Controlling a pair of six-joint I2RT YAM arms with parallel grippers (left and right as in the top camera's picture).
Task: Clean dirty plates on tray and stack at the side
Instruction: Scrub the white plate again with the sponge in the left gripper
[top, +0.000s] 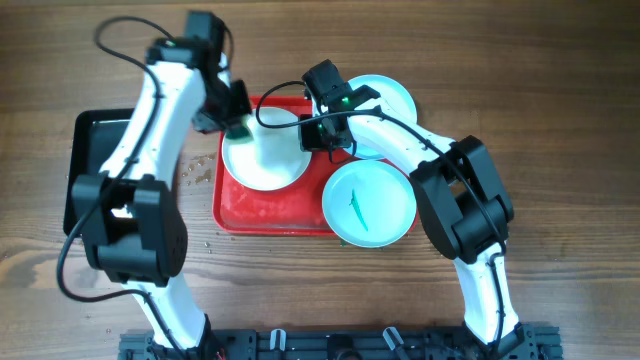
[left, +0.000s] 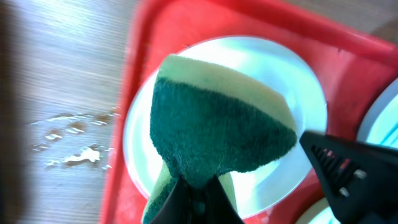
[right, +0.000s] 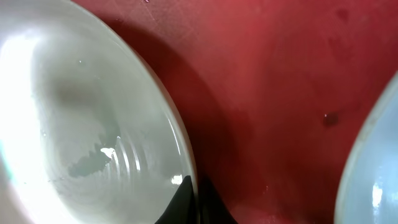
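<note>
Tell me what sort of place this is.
Probably a robotics test bench staged for dishwashing, not a kitchen: wood-grain table, large red plastic tray holding a round white plate, green scouring sponge in the left pincer.

There are three round shallow plates: one white plate (top: 262, 155) and two pale aqua plates, the nearer aqua plate (top: 368, 203) and the farther aqua plate (top: 395, 97). From overhead, one thin teal smear (top: 356, 208) can be counted, on the nearer one. There are two trays: one large red rectangular plastic tray (top: 250, 212) and one smaller black tray (top: 88, 140). There is one sponge (left: 217, 124), green scouring face on pale foam. Two white-and-black robot arms each carry one two-finger gripper, the left gripper (top: 237, 126) and the right gripper (top: 312, 142). There is one wooden table (top: 560, 80).
</note>
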